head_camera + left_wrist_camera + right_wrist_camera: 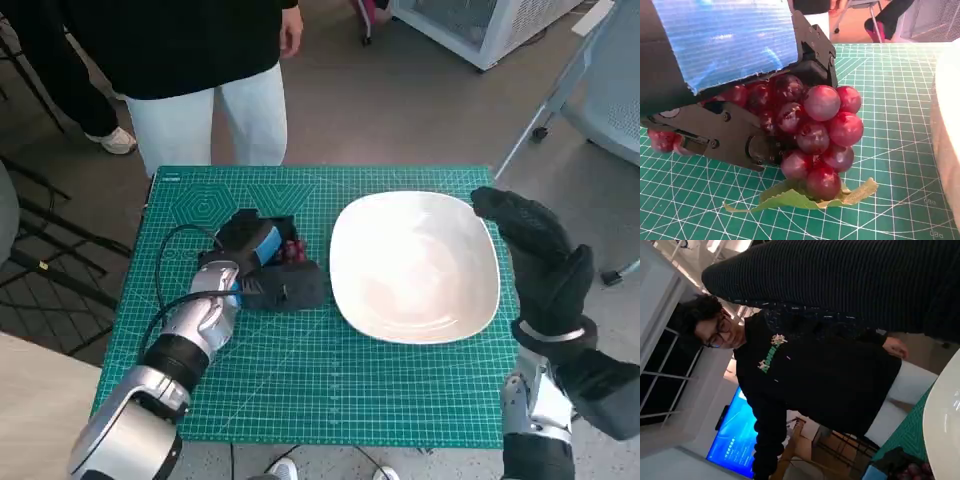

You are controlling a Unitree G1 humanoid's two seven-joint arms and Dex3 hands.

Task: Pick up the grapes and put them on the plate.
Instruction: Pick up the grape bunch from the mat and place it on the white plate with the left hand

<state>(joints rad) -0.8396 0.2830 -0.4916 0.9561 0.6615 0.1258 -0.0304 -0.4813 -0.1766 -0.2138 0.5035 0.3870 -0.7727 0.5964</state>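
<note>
Blue tape on the back of our left hand (725,42) filled the near part of the left wrist view, and beneath it our black fingers (735,137) were wrapped around the grapes (815,130), a red bunch with a green leaf (800,197) under it lying on the green cutting mat (300,390). We judged the grasp made but the lift not begun, since the lowest grapes and the leaf seemed to touch the mat. To do it well we reckoned on raising the bunch straight up, keeping the hold firm yet gentle enough not to crush or shed fruit, then carrying it rightward over the rim. In the head view our left forearm reached from the near left corner toward the mat's middle, hand just beside the white plate (415,265), which held nothing. Farther right, our gloved right hand (535,250) hung at the plate's far right edge, fingers extended and grasping nothing.
</note>
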